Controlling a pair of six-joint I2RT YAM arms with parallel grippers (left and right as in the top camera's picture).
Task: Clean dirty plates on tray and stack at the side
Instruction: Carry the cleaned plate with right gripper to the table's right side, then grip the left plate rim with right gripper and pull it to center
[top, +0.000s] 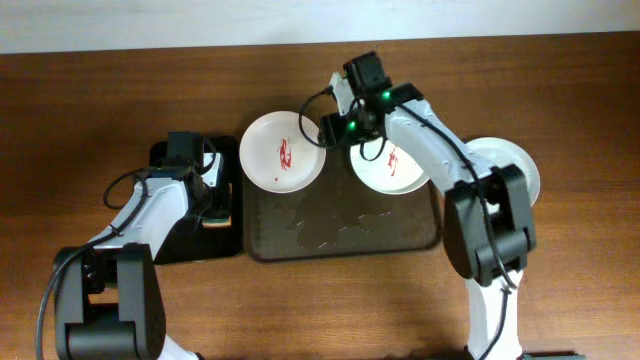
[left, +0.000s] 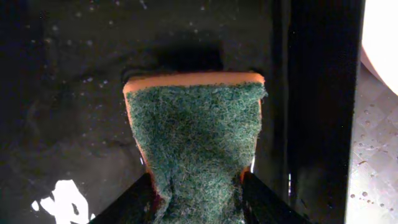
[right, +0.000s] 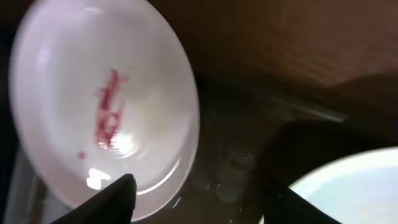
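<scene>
The dark brown tray (top: 340, 235) lies mid-table. A plate with a red smear (top: 283, 152) sits at its back left corner and shows in the right wrist view (right: 106, 106). A second smeared plate (top: 392, 172) sits at the tray's back right, partly under my right arm. A third plate (top: 515, 165) lies on the table right of the tray. My right gripper (top: 334, 128) (right: 199, 202) is open and empty, between the two tray plates, one finger over the left plate's rim. My left gripper (top: 214, 198) (left: 198, 202) is part open around a green-and-orange sponge (left: 196, 137).
A smaller black tray (top: 185, 235) (left: 62, 93) lies left of the brown tray, under my left gripper. The brown tray's floor (left: 373, 162) is wet with droplets. A pale wall runs along the table's far edge.
</scene>
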